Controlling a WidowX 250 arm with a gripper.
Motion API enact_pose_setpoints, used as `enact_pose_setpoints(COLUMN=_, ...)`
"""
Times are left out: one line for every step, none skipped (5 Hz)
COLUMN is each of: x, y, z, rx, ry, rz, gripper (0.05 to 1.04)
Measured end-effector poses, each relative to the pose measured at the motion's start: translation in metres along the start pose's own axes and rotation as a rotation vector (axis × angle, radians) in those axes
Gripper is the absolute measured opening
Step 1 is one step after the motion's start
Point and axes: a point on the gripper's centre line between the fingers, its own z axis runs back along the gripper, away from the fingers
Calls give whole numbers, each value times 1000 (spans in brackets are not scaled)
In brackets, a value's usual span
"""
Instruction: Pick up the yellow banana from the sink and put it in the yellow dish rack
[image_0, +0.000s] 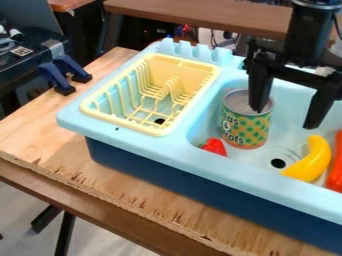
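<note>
Yellow dish rack (170, 70), at left, on the light-blue sink unit (180, 150). Rightward, in the basin: a red strawberry (214, 146), just beside the patterned can (246, 125). The can stands upright, long axis near vertical, lidded end up. It lies left of the midline of the black gripper (284, 119), whose fingers hang spread apart; the nearer one overlaps the can's top in view, contact indeterminable. Farther right: a curved banana (312, 161).

Smooth plastic sink (167, 146), glossy plastic banana (312, 163), metal-topped can (246, 122), rough-edged wood board (40, 127)
</note>
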Motion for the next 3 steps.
enact_pose_setpoints(x=-1, y=0, z=-14, rx=16, ry=40, rz=0, gripper=1001)
enact_pose_setpoints(x=2, y=-4, z=-29, rx=22, ry=7, rz=-9, gripper=1001)
enact_pose_setpoints(x=4, y=-10, z=-42, rx=16, ry=-31, rz=-26, gripper=1001)
